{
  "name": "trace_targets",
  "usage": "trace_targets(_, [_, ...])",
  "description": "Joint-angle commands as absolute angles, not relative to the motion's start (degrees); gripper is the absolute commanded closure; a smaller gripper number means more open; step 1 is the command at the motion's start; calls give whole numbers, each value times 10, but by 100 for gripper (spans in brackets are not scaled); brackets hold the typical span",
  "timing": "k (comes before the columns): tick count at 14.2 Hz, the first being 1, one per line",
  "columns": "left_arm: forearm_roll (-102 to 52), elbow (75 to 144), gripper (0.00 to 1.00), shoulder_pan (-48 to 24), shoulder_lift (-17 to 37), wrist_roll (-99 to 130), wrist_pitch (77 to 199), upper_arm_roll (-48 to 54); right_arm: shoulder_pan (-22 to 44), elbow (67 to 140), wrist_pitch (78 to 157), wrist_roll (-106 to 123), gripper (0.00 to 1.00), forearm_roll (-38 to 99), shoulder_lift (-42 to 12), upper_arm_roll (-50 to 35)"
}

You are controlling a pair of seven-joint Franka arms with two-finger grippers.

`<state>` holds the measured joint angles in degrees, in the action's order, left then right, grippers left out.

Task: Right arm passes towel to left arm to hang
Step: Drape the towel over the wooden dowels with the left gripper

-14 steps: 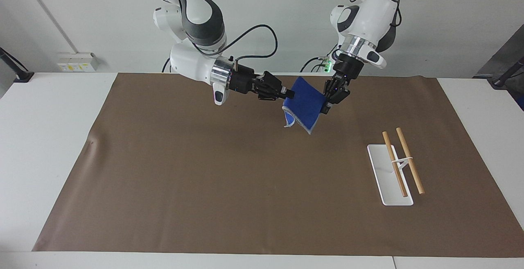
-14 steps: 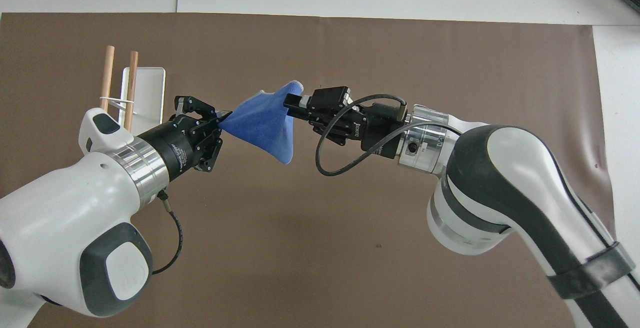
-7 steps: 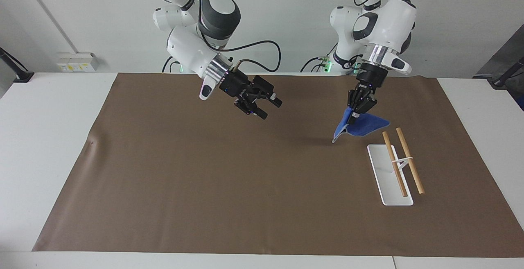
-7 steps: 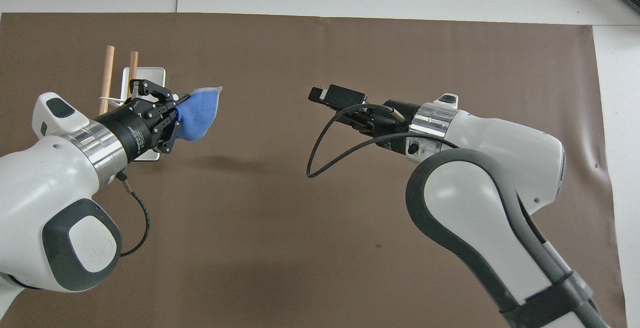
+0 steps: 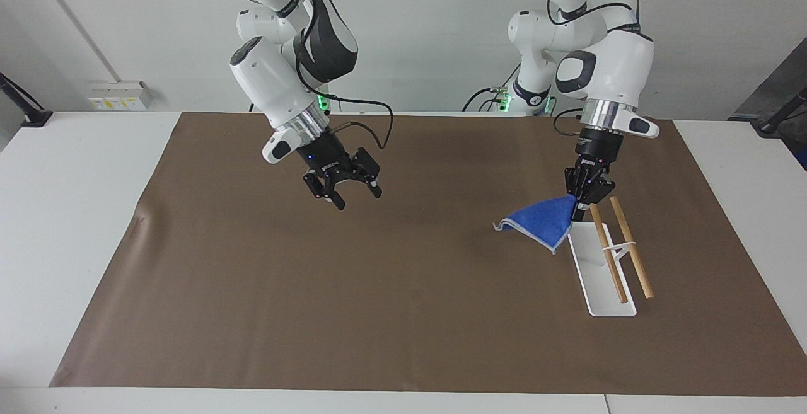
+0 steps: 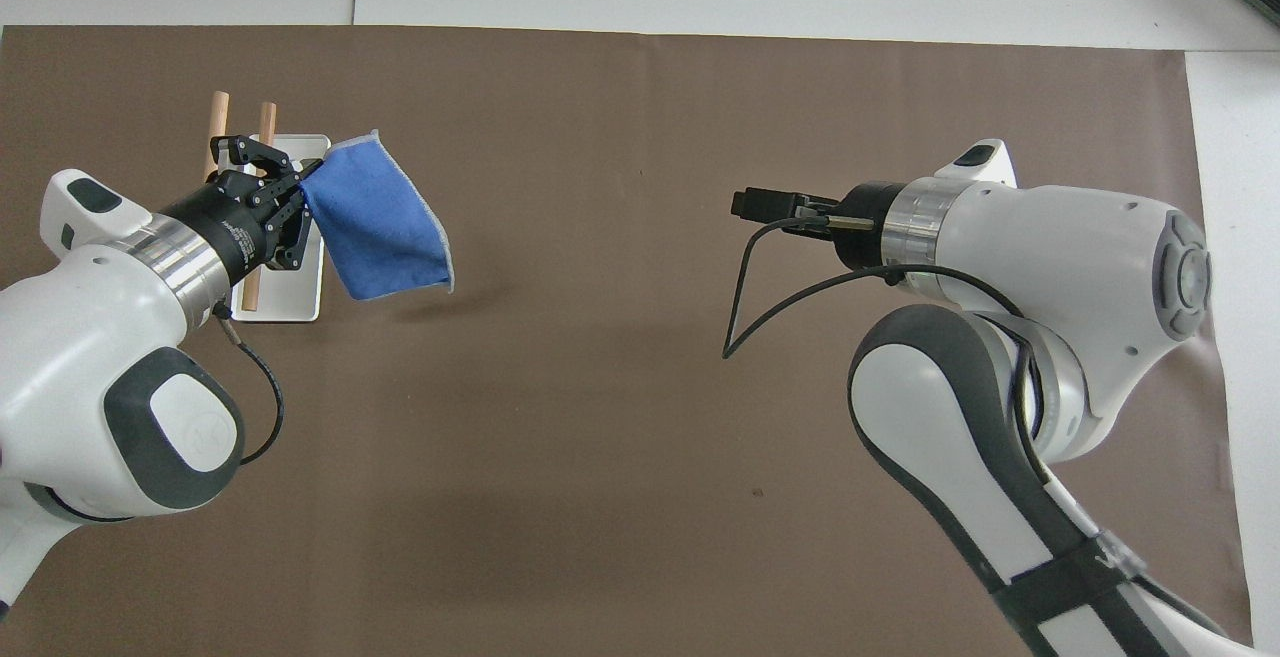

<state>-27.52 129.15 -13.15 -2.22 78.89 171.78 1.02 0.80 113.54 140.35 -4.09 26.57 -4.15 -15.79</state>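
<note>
Towel (corner-held) trails toward right arm.

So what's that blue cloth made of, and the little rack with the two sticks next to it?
The blue cloth looks like soft terry or microfibre: matte, slightly fuzzy, draping in folds, with pale stitched edging. The two sticks look like unfinished wood, a light tan and dull. The rack's flat base is smooth and white, perhaps plastic or painted metal; the look leaves that open.
</note>
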Motion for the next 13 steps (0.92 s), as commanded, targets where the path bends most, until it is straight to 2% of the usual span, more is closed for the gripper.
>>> trace_targets(1, [-286,1273,100,-89,4,777,1753,14,-16,1126,1348,-62,0,152,-37,-162])
trace_targets(4, [-287,1259,100,-39,22,780,1785,15,-17,1109,1305,-74,0,64,-32,-158])
trace_targets(8, [-313,1260,100,-3,32,800,1807,14,-30,999,1132,-100,0,-19,-32,-155])
trace_targets(9, [-333,1260,100,10,33,802,1819,14,-25,983,1101,-99,0,-20,-27,-132])
trace_targets(13, [-340,1268,100,46,39,803,1822,14,-22,963,1031,-93,0,-19,25,-77])
